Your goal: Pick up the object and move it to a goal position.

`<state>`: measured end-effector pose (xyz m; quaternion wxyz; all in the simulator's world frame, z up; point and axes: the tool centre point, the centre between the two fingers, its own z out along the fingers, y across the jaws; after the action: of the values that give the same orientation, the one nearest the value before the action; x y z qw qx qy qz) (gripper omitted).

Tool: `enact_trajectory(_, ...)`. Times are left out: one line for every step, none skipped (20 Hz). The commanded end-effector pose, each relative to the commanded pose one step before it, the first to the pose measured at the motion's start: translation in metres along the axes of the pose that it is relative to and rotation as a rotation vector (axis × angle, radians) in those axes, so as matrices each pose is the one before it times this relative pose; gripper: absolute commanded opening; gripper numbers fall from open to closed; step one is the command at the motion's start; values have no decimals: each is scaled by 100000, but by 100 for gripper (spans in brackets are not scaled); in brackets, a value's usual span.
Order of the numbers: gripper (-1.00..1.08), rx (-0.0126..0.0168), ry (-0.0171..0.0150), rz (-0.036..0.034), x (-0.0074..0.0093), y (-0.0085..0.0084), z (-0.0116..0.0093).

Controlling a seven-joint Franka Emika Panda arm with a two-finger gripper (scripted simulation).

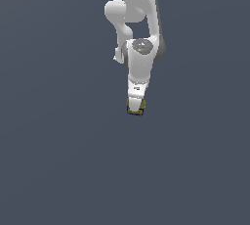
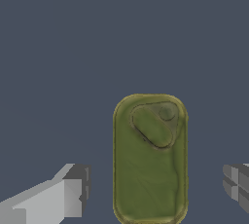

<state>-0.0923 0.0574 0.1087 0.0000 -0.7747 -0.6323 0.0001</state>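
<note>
Block between spread jaws

I saw the olive-green block (image 2: 150, 159) lying between my gripper's (image 2: 155, 189) spread jaws, touching neither finger (image 2: 63, 196).

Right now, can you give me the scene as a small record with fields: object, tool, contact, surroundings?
object: small olive-green block with rounded corners and a raised pull-tab shape on its face; in the exterior view it sits at the tool's tip
tool: white tool, open, one finger on each side of the block
contact: in the wrist view both fingers stand apart from the block; no grip yet
arm: white arm reaching down over the block
surroundings: plain dark grey-blue surface; no goal marker visible
</note>
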Motion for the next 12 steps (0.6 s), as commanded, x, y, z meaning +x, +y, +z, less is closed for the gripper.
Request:
enact_trajectory(100,-3,-1,3,-12,-2,123)
enact_trajectory(100,0,0,0,-10,-5,164)
enact_trajectory(100,7,10,-68,20,-18,231)
enact_trajectory(100,0,0,0,-17,-9,293)
enact_trajectory(100,10,17,-96,26,-25,358)
enact_trajectory(100,0,0,0,-23,-11,417)
enact_trajectory(100,9,18,-96,20,-26,478)
enact_trajectory(100,5,11,-68,5,-19,533)
enact_trajectory(100,3,7,-69,6,-15,522)
enact_trajectory(100,0,0,0,-24,2,457)
enact_trajectory(100,-3,-4,-69,14,-5,391)
enact_trajectory(100,-5,-10,-47,7,1,327)
